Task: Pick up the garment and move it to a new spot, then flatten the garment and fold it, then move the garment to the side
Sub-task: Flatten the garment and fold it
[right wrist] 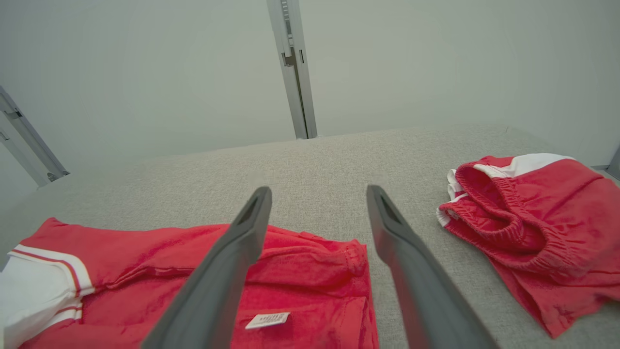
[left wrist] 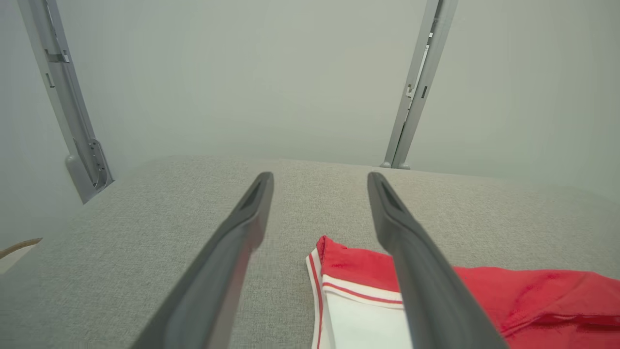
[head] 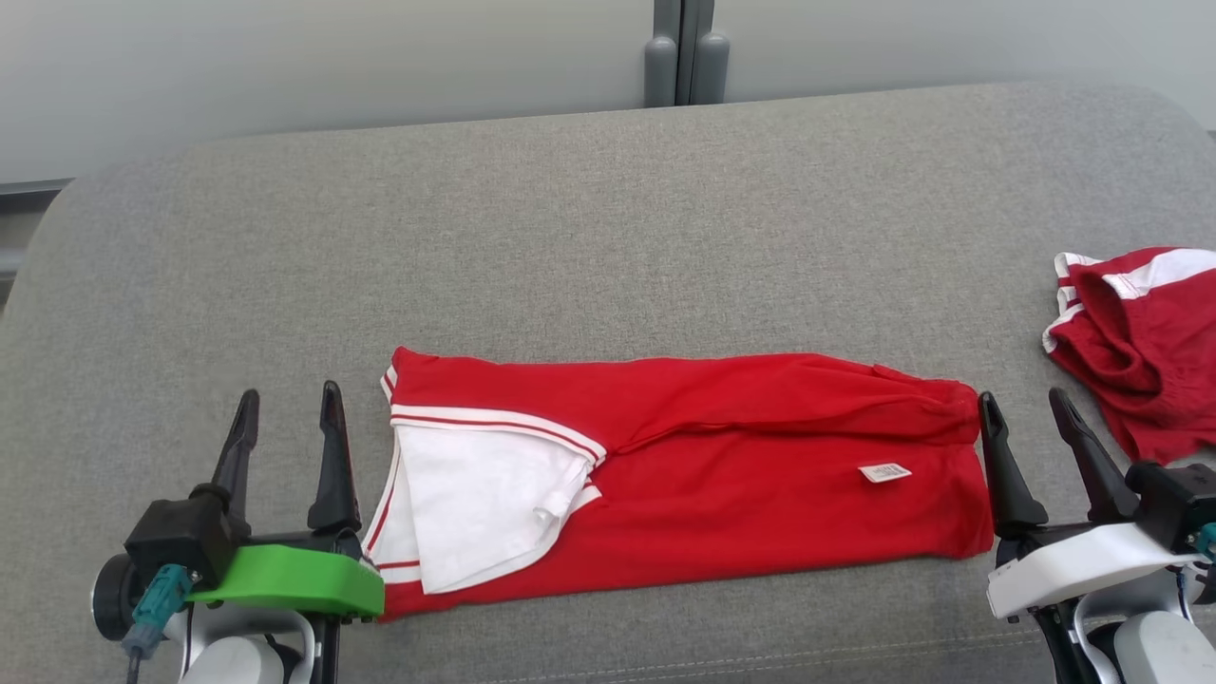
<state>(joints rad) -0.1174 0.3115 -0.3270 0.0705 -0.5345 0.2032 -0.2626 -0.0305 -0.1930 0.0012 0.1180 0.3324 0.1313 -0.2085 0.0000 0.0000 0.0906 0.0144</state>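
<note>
The garment is red with white panels and red-and-white trim. It lies folded into a long flat strip across the grey cushion, with a small white label on top. My left gripper stands open just off its left end, nothing between the fingers. My right gripper stands open at its right end, also empty. The left wrist view shows the garment under my right finger. In the right wrist view the garment lies below and left of the fingers.
A second red and white garment lies crumpled at the cushion's right edge, also seen as a bunched garment in the right wrist view. The grey cushion ends at a pale wall with a grey post behind.
</note>
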